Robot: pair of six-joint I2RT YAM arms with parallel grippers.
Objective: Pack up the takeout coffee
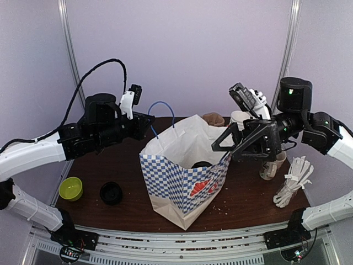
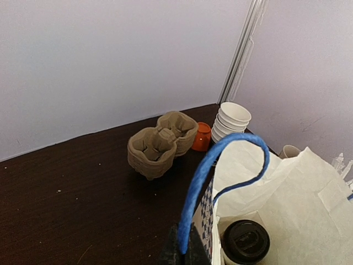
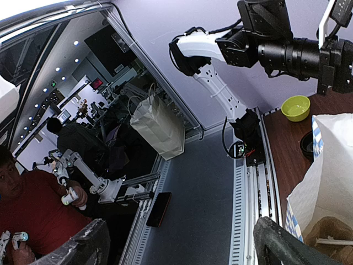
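Takeout coffee sits inside the paper bag at mid-counter, black lid showing toward 4 o'clock of the mouth, so you look near the end of packing. Your left gripper pinches the blue handle at 10 o'clock; your right gripper hangs spread and empty at 3 o'clock. Next, probably: release the handle gently so the bag does not tip.

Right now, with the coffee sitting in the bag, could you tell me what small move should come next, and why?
Probably open the left fingers to release the blue handle. The takeout coffee already stands lid-up inside the checked bag, and the right fingers are open and empty, so that hold seems to have done its job.
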